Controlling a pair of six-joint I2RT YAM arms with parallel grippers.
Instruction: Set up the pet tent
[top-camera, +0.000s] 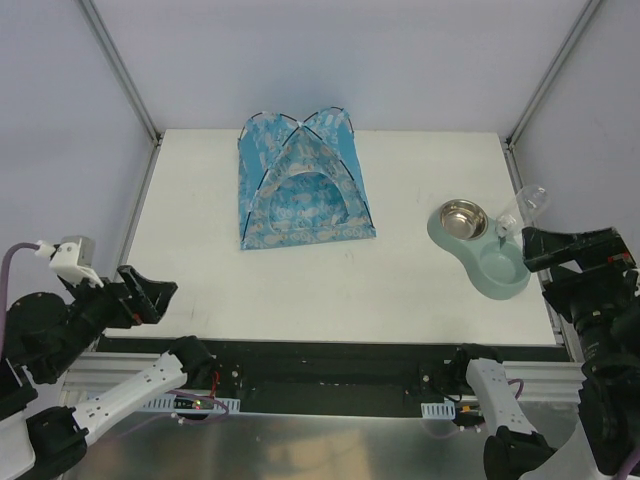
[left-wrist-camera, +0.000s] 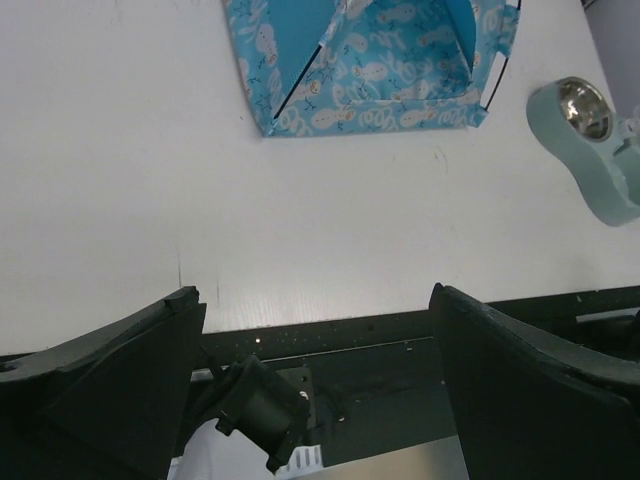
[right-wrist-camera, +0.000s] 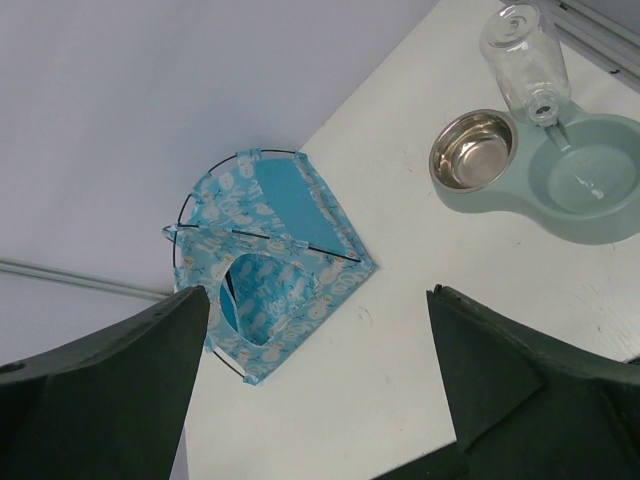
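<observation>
The pet tent (top-camera: 303, 182) stands erected at the back middle of the white table, blue with white print, black poles crossing at its peak, arched doorway facing the front. It also shows in the left wrist view (left-wrist-camera: 365, 65) and the right wrist view (right-wrist-camera: 270, 260). My left gripper (top-camera: 150, 293) is open and empty, raised over the table's front left edge, far from the tent. My right gripper (top-camera: 545, 250) is open and empty at the right edge, beside the feeder. In the wrist views the left gripper (left-wrist-camera: 320, 330) and right gripper (right-wrist-camera: 320, 330) hold nothing.
A pale green pet feeder (top-camera: 483, 250) with a steel bowl (top-camera: 461, 218) and a clear water bottle (top-camera: 525, 205) sits at the right side of the table. Metal frame posts (top-camera: 120, 65) rise at the back corners. A black rail (top-camera: 330, 355) runs along the front edge.
</observation>
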